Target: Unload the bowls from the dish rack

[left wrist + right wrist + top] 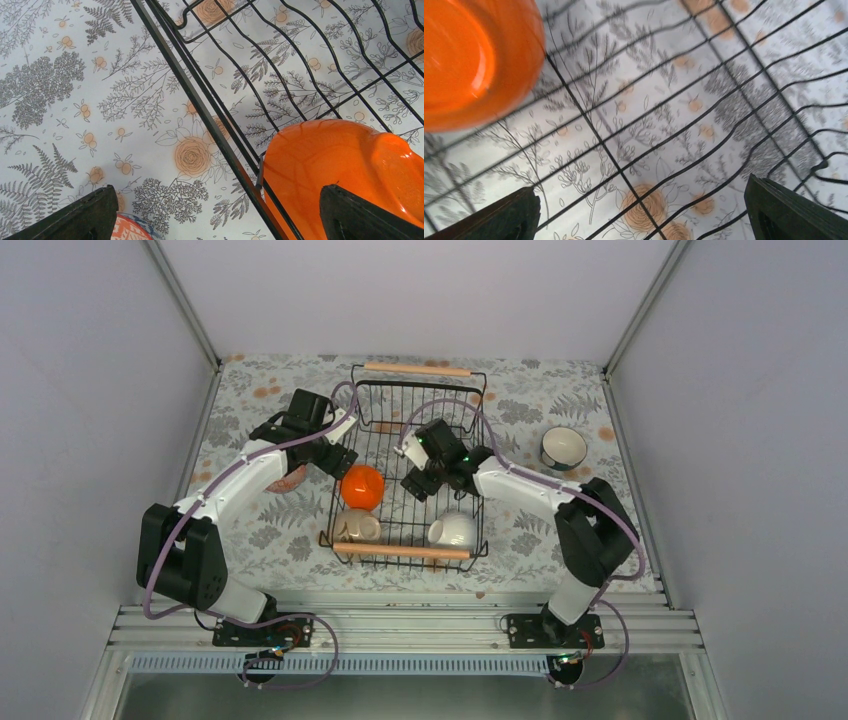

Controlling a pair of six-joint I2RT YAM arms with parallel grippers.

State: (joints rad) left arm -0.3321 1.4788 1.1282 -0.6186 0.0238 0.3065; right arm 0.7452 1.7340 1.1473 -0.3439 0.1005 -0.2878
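The black wire dish rack (402,418) stands mid-table with an orange bowl (362,487), a beige bowl (357,527) and a white bowl (453,531) inside. A teal bowl with a white interior (563,448) sits on the table to the right. A patterned bowl (290,480) lies left of the rack, partly under my left arm. My left gripper (335,456) is open and straddles the rack's left wall (200,105), one finger over the orange bowl (340,165), the other by the patterned bowl (127,231). My right gripper (418,481) hangs open over the rack floor (649,125), right of the orange bowl (469,55).
Wooden bar handles run along the rack's far end (417,369) and near end (400,551). Grey walls close in the floral tablecloth (255,530) on three sides. The arm bases sit on a metal rail (400,625) at the near edge.
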